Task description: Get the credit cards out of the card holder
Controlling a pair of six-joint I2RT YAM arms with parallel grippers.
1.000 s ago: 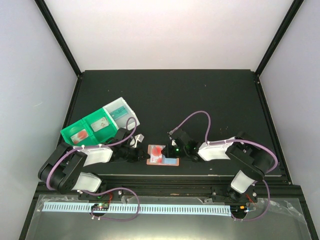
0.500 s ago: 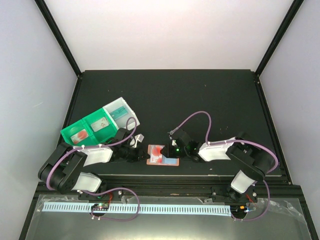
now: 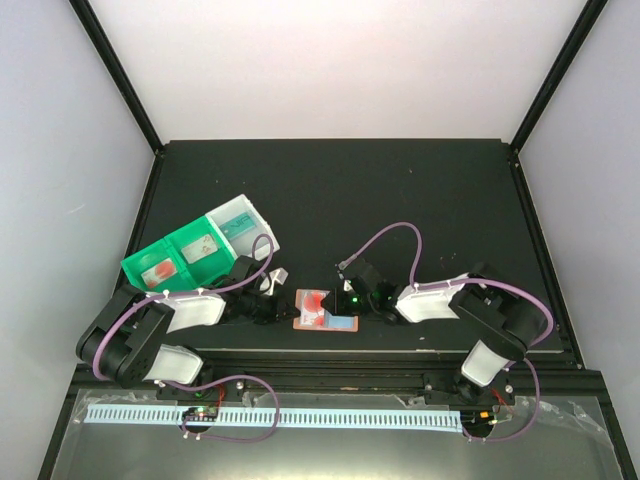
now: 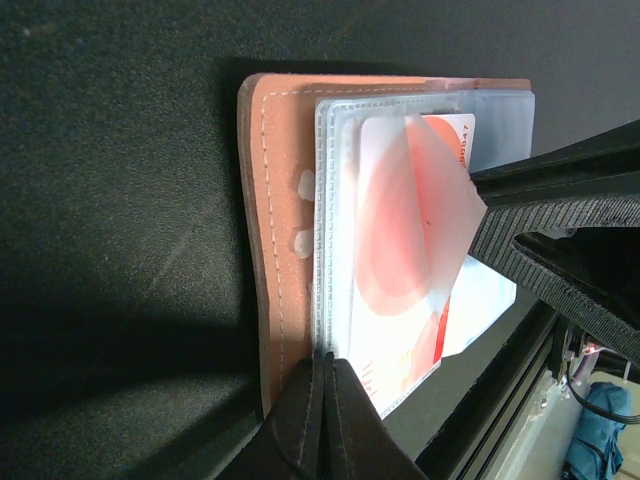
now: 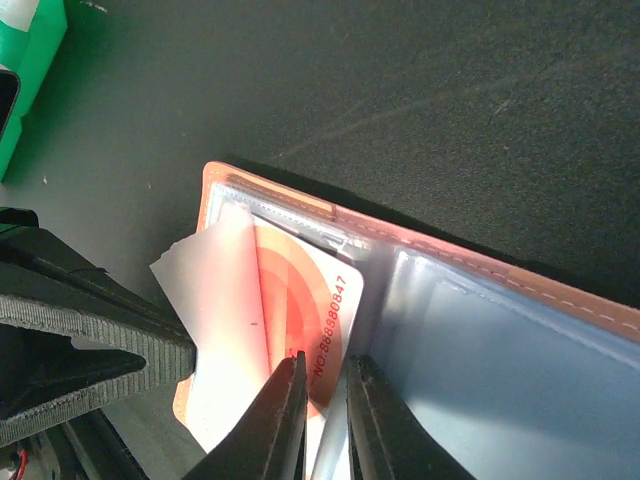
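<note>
Up close only: left fingers (image 4: pixel 305 425) clenched at card holder (image 4: pixel 272 200) edge; right fingers (image 5: pixel 283 415) astride red-and-white card (image 5: pixel 325 310), grip unclear.

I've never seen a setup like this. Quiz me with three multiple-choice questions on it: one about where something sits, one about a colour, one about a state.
1. Where is the green-and-white tray relative to the card holder?
A. To its left, farther from the arms. B. To its right. C. Stacked on it.
2. What colour are the rings on the credit card in the holder?
A. Blue. B. Green. C. Red.
3. How is the card holder lying?
A. Folded shut. B. Spread open. C. Standing on edge.

Answers: 1 A, the top view shows the tray left and behind; 2 C, both wrist views show red rings; 3 B, its clear pockets face up.
</note>
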